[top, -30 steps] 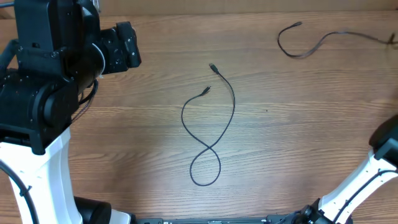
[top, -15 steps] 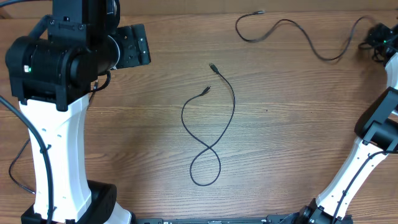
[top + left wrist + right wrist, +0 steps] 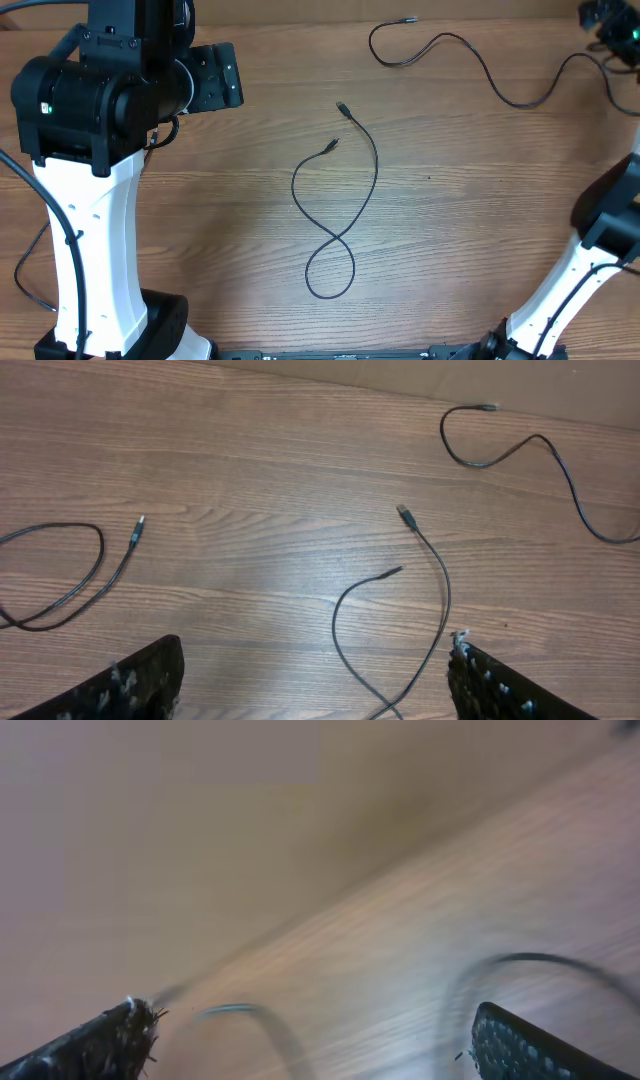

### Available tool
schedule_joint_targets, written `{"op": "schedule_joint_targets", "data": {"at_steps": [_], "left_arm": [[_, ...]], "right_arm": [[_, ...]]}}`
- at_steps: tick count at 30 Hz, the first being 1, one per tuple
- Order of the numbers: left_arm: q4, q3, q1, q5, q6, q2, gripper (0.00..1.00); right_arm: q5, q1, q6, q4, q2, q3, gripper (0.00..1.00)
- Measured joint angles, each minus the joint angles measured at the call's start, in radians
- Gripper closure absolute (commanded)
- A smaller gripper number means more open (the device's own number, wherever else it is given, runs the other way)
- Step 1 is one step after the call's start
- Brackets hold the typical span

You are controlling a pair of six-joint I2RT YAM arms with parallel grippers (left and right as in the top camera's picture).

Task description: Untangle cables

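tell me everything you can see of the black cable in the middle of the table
The middle cable is a thin black flexible cord with a small plug at each end, the two ends close together. It lies flat on the wooden table, crossing itself once to close a loop on the robot's side. Only the table touches it.

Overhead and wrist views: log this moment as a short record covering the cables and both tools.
middle cable: one cord, crosses itself once, closed loop nearest the robot, both plug ends free
far cable: wavy, no crossing, runs to the far right corner
third cable: seen in left wrist view and partly in overhead view, lying apart
left tool: open, empty
right tool: open, view blurred
cables touching each other: none seen
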Motion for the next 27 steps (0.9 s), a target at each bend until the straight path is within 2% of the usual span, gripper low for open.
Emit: {"op": "schedule_joint_targets", "data": {"at_steps": [7,12,15,20,27], "left_arm": [[-0.003,0.0,0.0,0.0,0.0,0.0,0.16],[-0.004,0.0,0.0,0.0,0.0,0.0,0.17],[-0.004,0.0,0.0,0.0,0.0,0.0,0.17],[-0.026,0.0,0.0,0.0,0.012,0.0,0.17],[-0.041,0.0,0.0,-0.001,0.03,0.0,0.18]], "right_arm": [[0.083,0.306,0.352,0.068,-0.027,0.008,0.0],[0.373,0.484,0.605,0.122,0.013,0.005,0.0],[0.554,0.571,0.673,0.207,0.055,0.005,0.0],[0.672,0.656,0.766,0.203,0.135,0.005,0.0],[0.647,0.644,0.906,0.161,0.284,0.002,0.0]]}}
